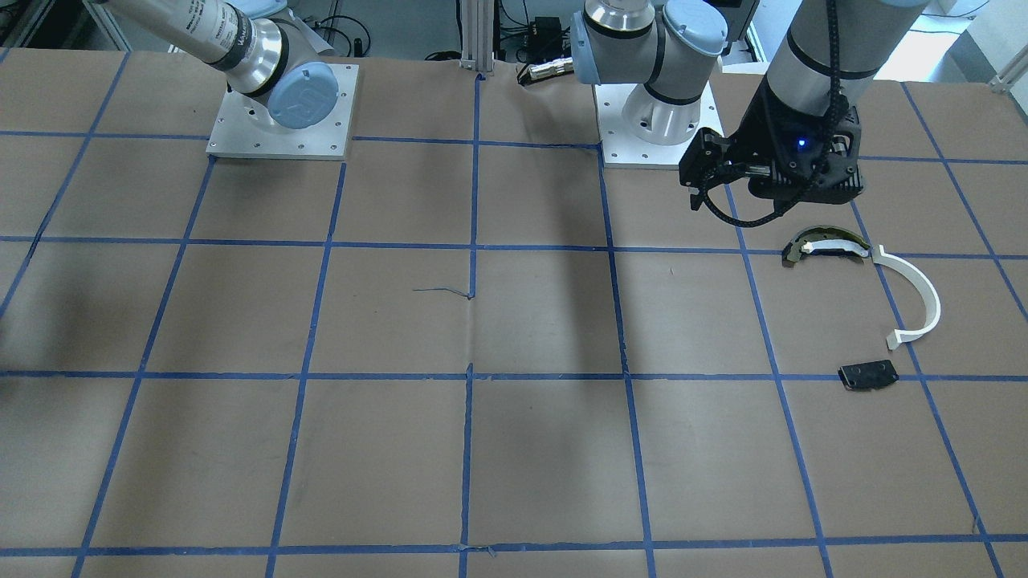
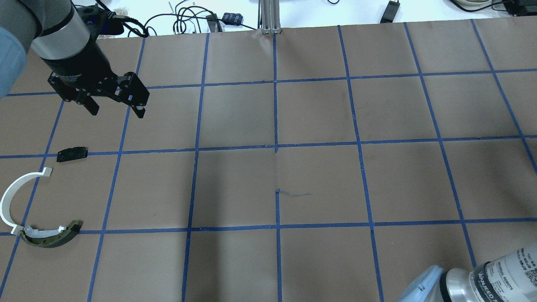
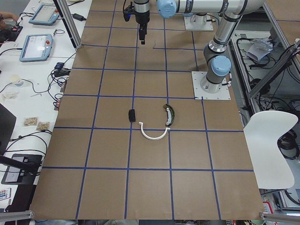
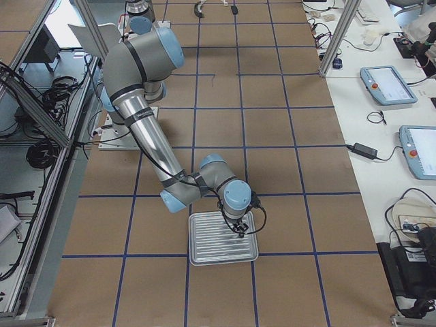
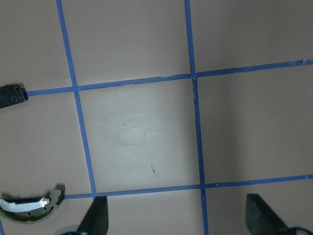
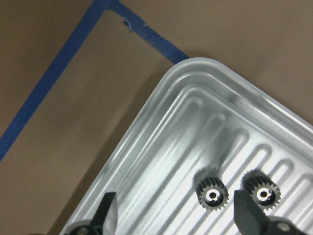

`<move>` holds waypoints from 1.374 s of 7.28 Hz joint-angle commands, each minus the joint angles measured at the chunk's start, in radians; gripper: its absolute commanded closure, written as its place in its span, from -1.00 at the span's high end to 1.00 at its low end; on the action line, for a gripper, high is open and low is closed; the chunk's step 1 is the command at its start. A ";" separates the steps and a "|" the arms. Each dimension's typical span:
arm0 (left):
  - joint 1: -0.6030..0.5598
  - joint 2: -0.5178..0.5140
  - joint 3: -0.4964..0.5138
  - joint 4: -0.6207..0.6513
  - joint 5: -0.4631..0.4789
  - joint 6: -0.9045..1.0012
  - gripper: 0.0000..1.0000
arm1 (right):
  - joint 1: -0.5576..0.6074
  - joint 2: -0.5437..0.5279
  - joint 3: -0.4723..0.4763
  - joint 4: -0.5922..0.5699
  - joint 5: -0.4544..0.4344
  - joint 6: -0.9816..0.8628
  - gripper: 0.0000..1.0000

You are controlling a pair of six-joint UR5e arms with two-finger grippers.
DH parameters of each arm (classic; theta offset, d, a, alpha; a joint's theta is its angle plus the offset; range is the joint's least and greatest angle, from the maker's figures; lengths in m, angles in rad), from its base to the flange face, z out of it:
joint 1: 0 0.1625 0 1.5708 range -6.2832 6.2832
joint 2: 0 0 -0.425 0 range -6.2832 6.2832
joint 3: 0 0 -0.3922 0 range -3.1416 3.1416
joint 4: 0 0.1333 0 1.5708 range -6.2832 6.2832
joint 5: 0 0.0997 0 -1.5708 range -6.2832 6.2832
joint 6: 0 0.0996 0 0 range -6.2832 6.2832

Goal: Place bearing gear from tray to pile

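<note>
My right claw [image 6: 178, 218] hangs low over the tray [image 6: 161, 115]. Its two fingers are spread wide and hold nothing, and their tips show at the bottom edge of the right wrist view. Between them, in the lower middle of that frame, the bearing gear [image 6: 212, 194] lies flat on the tray's ribbed metal floor near the rounded corner, its bright centre hole facing up. A second gear [image 6: 262, 192] lies just beside it on the right, apart from it, with its lower edge partly hidden behind my fingertip [image 6: 247, 215]. I cannot tell that either finger touches a gear. In the exterior right view the tray sits at lower centre on the brown table [image 2: 319, 180].

My left claw [image 2: 116, 110] is also spread open and empty, hovering at the upper left of the overhead view. The pile [image 2: 50, 238] lies below it along that frame's left edge, well apart from the tray. In the pile, the black plate [image 2: 72, 154] rests on a blue tape line near the upper tip of the white half-ring [image 1: 934, 303]. The dark curved piece [image 1: 827, 245] touches the half-ring's other end.
</note>
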 commanded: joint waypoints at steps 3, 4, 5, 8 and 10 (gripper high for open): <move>0.000 0.000 0.000 0.000 -0.002 0.000 1.00 | 0.000 0.017 0.008 -0.032 -0.010 0.032 0.68; 0.000 0.000 0.000 -0.001 -0.002 0.000 1.00 | 0.000 0.020 0.010 -0.032 -0.007 0.032 0.63; 0.000 -0.005 0.000 0.000 -0.003 0.000 1.00 | 0.000 0.032 0.004 -0.034 -0.007 0.031 0.48; 0.002 -0.003 0.000 0.002 -0.003 0.000 1.00 | -0.002 0.036 -0.002 -0.035 -0.013 0.034 -0.19; 0.002 -0.006 0.000 0.013 -0.008 -0.002 1.00 | -0.002 0.034 -0.001 -0.031 -0.050 0.037 -0.79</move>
